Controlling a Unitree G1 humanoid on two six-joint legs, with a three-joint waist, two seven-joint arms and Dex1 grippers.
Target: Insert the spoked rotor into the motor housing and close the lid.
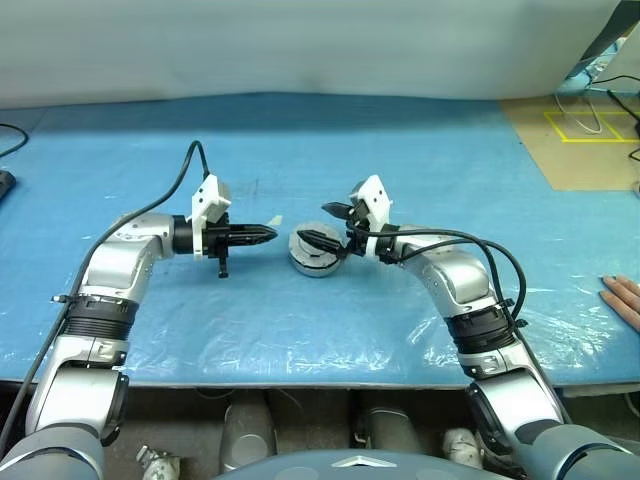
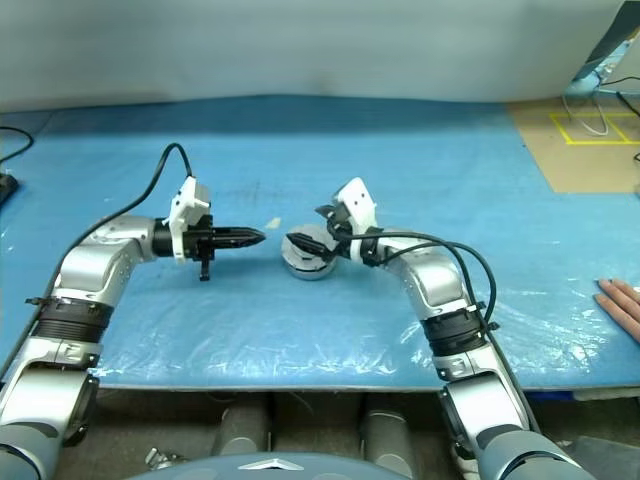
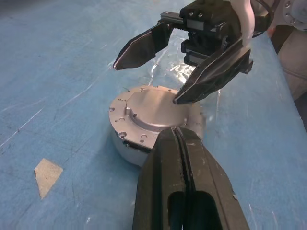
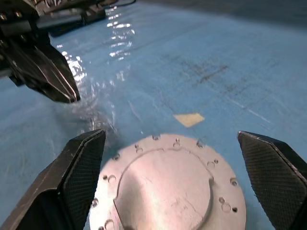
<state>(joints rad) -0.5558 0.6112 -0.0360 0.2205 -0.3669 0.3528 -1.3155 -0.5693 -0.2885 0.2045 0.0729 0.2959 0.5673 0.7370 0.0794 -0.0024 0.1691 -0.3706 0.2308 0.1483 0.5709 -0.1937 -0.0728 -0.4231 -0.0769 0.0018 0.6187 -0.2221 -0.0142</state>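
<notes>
Left eye view: squat round silver metal motor housing (image 1: 315,254) on blue plastic-covered surface (image 1: 300,330), between arms; right tool (image 1: 334,225) spread wide over it, left tool (image 1: 268,233) pinched together, just beside.
Left wrist view: flat silver-grey round lid (image 3: 154,109) seated on housing.
Judgement: lid appears closed, task near done.

lid (image 3: 153,112) on motor housing (image 3: 125,143), between end effectors.
</notes>
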